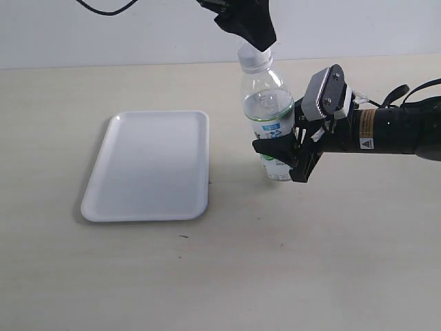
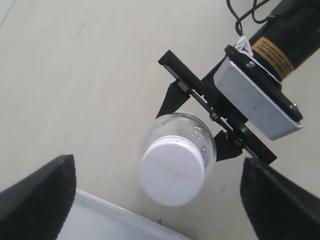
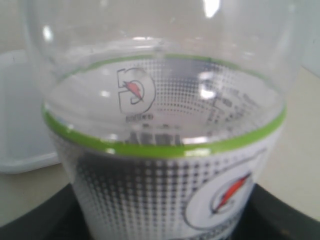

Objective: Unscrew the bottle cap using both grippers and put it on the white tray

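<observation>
Holding the bottle (image 1: 265,89) above the bench (image 1: 331,262) with the right tool (image 1: 279,153), clamped round its label (image 1: 272,128) to stop spinning. Hovering the left tool (image 2: 160,197) spread wide over the screwed-on bottle cap (image 2: 172,171)

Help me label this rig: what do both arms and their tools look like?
Both are black. The right tool has thin angular fingers, a grey metal plate on its wrist, a yellowish label on the round arm, and black cables. The left tool has broad, dimple-textured pads.
</observation>
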